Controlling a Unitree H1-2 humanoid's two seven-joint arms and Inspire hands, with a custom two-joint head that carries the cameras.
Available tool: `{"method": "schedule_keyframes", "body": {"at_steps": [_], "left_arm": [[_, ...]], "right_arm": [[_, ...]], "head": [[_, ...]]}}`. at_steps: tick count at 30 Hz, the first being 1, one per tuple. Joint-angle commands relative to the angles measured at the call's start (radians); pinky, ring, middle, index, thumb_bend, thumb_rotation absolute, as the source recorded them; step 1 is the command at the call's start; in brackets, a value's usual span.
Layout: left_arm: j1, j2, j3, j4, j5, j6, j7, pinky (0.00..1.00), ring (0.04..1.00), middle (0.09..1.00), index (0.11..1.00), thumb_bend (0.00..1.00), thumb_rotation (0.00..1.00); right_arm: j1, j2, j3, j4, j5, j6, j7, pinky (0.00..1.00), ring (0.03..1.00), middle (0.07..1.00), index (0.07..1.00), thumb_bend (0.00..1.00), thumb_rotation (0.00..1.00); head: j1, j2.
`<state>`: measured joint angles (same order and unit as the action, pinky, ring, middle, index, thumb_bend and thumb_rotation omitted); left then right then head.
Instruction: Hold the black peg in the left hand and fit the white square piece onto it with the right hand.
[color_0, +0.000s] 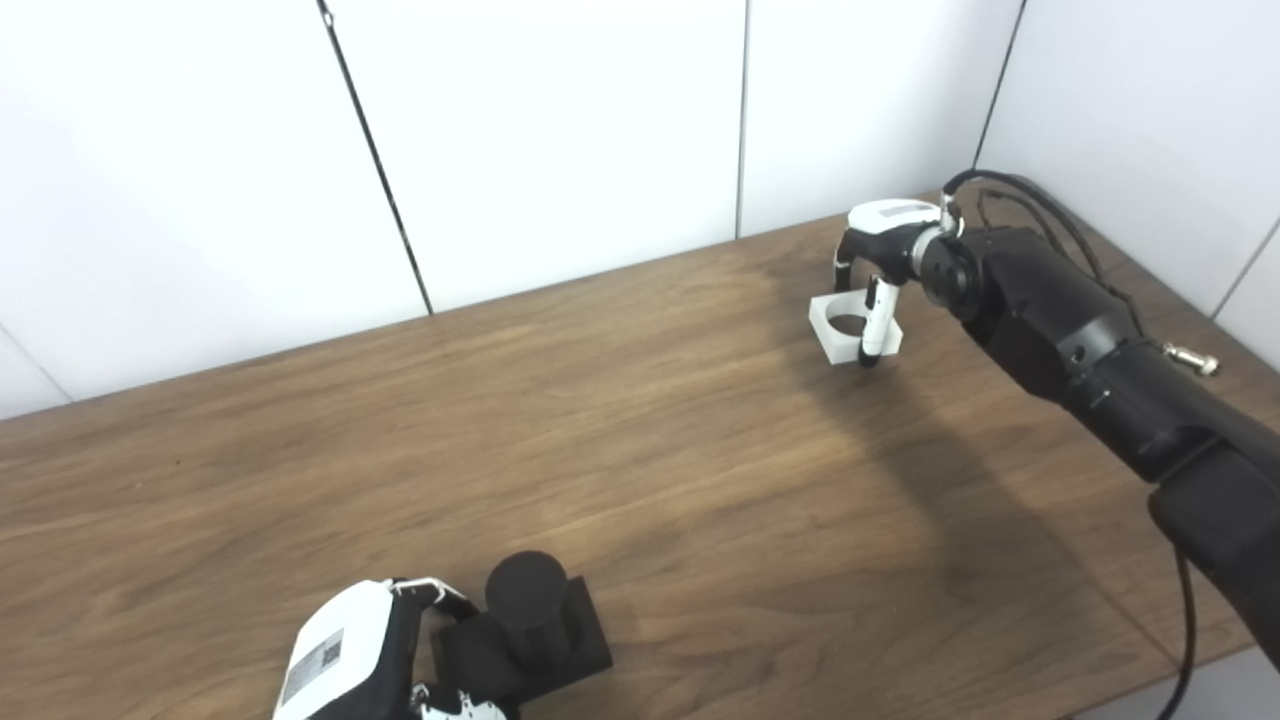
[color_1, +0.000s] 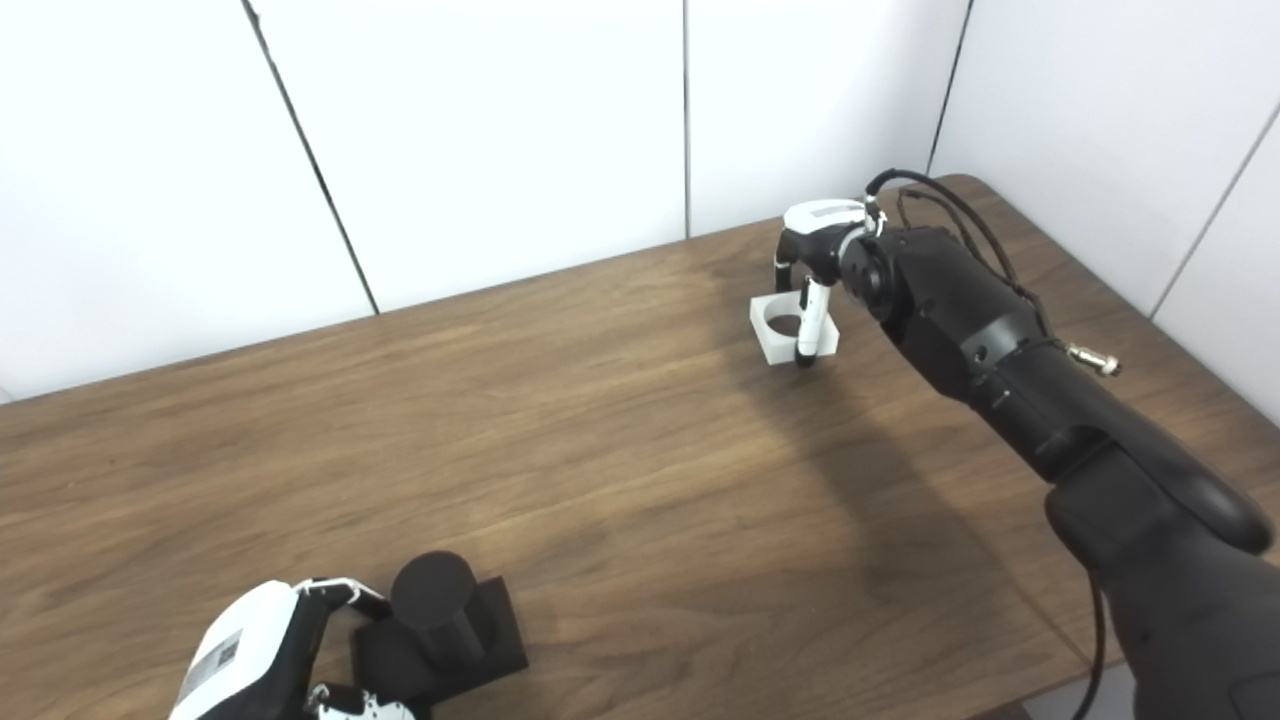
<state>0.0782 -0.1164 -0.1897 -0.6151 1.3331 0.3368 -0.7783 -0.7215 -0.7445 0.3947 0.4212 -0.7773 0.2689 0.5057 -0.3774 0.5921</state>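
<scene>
- Nearest us, our left hand (color_0: 350, 655) grips the square base of the black peg (color_0: 527, 612), which stands upright on the table (color_0: 640, 480) at its near edge.
- Far right, our right hand (color_0: 880, 270) arches over the white square piece (color_0: 850, 327), fingers (color_0: 872, 330) down around it on the tabletop; we cannot tell whether they clamp it.

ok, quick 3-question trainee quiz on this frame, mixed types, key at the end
1. True or false: the white square piece is already on the black peg.
2. Which hand is at the peg's base? A) left B) right
3. Fill in: the white piece lies on the ____.

Key
1. False: it sits far across the table, under the right hand.
2. A: the left hand is at the base.
3. table
</scene>
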Motion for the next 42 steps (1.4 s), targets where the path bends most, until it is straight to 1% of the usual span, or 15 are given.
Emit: {"method": "schedule_keyframes", "body": {"at_steps": [1, 11, 14, 15, 16, 18, 20, 21, 22, 24, 27, 29, 30, 34, 42], "left_arm": [[-0.003, -0.008, -0.005, -0.028, 0.004, -0.008, 0.001, 0.94, 0.915, 0.788, 0.482, 0.52, 0.05], [0.002, -0.013, -0.009, -0.028, 0.003, -0.009, 0.005, 0.95, 0.919, 0.794, 0.482, 0.52, 0.05], [0.003, -0.025, -0.013, -0.034, 0.012, -0.005, 0.000, 0.95, 0.920, 0.797, 0.482, 0.52, 0.05], [0.003, -0.029, -0.015, -0.036, 0.016, -0.005, -0.003, 0.95, 0.921, 0.797, 0.482, 0.52, 0.05], [0.003, -0.033, -0.016, -0.037, 0.018, -0.005, -0.003, 0.95, 0.919, 0.797, 0.482, 0.52, 0.05], [0.003, -0.042, -0.018, -0.037, 0.030, -0.005, -0.010, 0.95, 0.917, 0.798, 0.483, 0.52, 0.05], [-0.002, -0.045, -0.019, -0.035, 0.040, -0.008, -0.018, 0.95, 0.917, 0.800, 0.483, 0.52, 0.05], [-0.005, -0.045, -0.018, -0.035, 0.041, -0.010, -0.024, 0.95, 0.917, 0.800, 0.483, 0.52, 0.05], [-0.009, -0.045, -0.016, -0.037, 0.042, -0.011, -0.029, 0.95, 0.918, 0.800, 0.483, 0.52, 0.05], [-0.013, -0.047, -0.013, -0.038, 0.034, -0.011, -0.023, 0.96, 0.915, 0.797, 0.483, 0.52, 0.05], [-0.021, -0.048, -0.012, -0.037, 0.035, -0.011, -0.025, 0.96, 0.912, 0.799, 0.482, 0.52, 0.05], [-0.028, -0.048, -0.015, -0.036, 0.046, -0.013, -0.036, 0.95, 0.914, 0.806, 0.483, 0.52, 0.05], [-0.031, -0.050, -0.015, -0.037, 0.050, -0.013, -0.039, 0.95, 0.914, 0.806, 0.483, 0.52, 0.05], [-0.043, -0.059, -0.016, -0.038, 0.071, -0.013, -0.050, 0.96, 0.915, 0.802, 0.482, 0.52, 0.05], [-0.061, -0.077, -0.017, -0.031, 0.092, -0.013, -0.071, 0.96, 0.922, 0.804, 0.483, 0.52, 0.05]], "right_arm": [[-0.037, -0.028, -0.017, -0.022, -0.010, -0.021, -0.031, 1.00, 0.956, 0.850, 0.487, 0.53, 0.14], [-0.026, -0.037, -0.025, -0.034, -0.015, -0.037, -0.036, 1.00, 0.947, 0.837, 0.486, 0.52, 0.14], [-0.021, -0.046, -0.034, -0.060, -0.005, -0.053, -0.037, 1.00, 0.942, 0.835, 0.487, 0.52, 0.14], [-0.022, -0.051, -0.036, -0.078, -0.002, -0.059, -0.030, 1.00, 0.940, 0.834, 0.486, 0.52, 0.14], [-0.022, -0.055, -0.037, -0.102, -0.001, -0.069, -0.021, 1.00, 0.942, 0.834, 0.486, 0.52, 0.14], [-0.021, -0.065, -0.040, -0.175, 0.004, -0.089, 0.002, 1.00, 0.936, 0.829, 0.486, 0.52, 0.14], [-0.020, -0.069, -0.046, -0.270, 0.015, -0.087, 0.048, 1.00, 0.935, 0.824, 0.485, 0.53, 0.14], [-0.021, -0.069, -0.050, -0.316, 0.024, -0.082, 0.075, 1.00, 0.936, 0.820, 0.485, 0.53, 0.14], [-0.022, -0.069, -0.054, -0.346, 0.030, -0.079, 0.093, 1.00, 0.936, 0.816, 0.485, 0.53, 0.14], [-0.024, -0.063, -0.062, -0.457, 0.061, -0.061, 0.160, 1.00, 0.938, 0.811, 0.485, 0.53, 0.14], [-0.028, -0.050, -0.071, -0.578, 0.081, -0.029, 0.241, 1.00, 0.945, 0.811, 0.485, 0.53, 0.14], [-0.035, -0.037, -0.069, -0.663, 0.086, 0.000, 0.297, 1.00, 0.957, 0.816, 0.485, 0.53, 0.15], [-0.040, -0.028, -0.066, -0.698, 0.088, 0.008, 0.320, 1.00, 0.959, 0.817, 0.484, 0.53, 0.15], [-0.058, 0.016, -0.059, -0.807, 0.105, 0.007, 0.381, 1.00, 0.953, 0.804, 0.483, 0.53, 0.15], [-0.059, 0.109, -0.061, -0.955, 0.139, 0.019, 0.441, 1.00, 0.913, 0.783, 0.480, 0.53, 0.14]], "head": [[0.000, 0.002], [0.009, 0.007], [0.037, 0.023], [0.056, 0.035], [0.064, 0.039], [0.090, 0.067], [0.099, 0.088], [0.109, 0.106], [0.116, 0.115], [0.132, 0.134], [0.153, 0.154], [0.156, 0.157], [0.165, 0.169], [0.174, 0.184], [0.193, 0.210]]}}
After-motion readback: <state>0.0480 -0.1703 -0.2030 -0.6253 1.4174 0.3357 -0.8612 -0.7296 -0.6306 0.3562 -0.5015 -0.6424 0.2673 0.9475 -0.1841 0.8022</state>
